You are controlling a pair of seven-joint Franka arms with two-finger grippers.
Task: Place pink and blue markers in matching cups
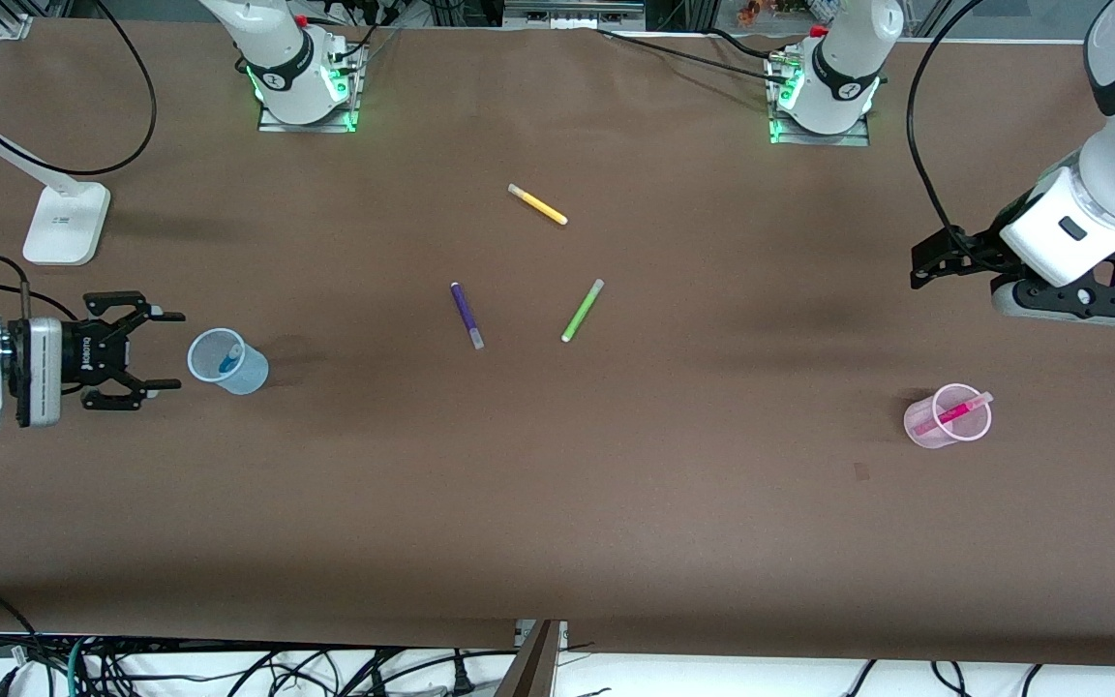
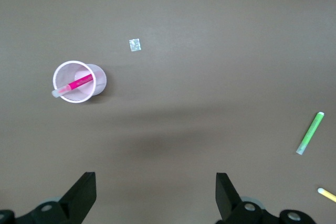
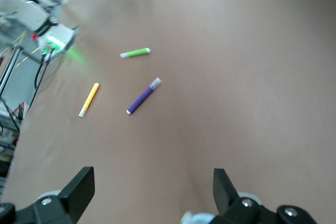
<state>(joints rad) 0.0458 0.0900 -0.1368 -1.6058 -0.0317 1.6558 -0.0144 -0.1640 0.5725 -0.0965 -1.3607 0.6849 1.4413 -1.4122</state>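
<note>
The pale blue cup (image 1: 226, 360) stands near the right arm's end of the table with the blue marker (image 1: 228, 361) inside it. My right gripper (image 1: 170, 350) is open and empty, just beside this cup on the side toward the table's end; it also shows in the right wrist view (image 3: 152, 192). The pale pink cup (image 1: 948, 416) stands near the left arm's end with the pink marker (image 1: 952, 413) leaning in it, its cap over the rim. My left gripper (image 1: 920, 263) is open and empty, up over the table away from the pink cup (image 2: 79, 81) and pink marker (image 2: 77, 84).
A dark purple pen (image 1: 467, 315), a lime green pen (image 1: 582, 310) and a yellow pen (image 1: 538, 204) lie mid-table. A white stand's foot (image 1: 64, 225) sits near the right arm's end. A small patch (image 2: 135, 45) marks the cloth near the pink cup.
</note>
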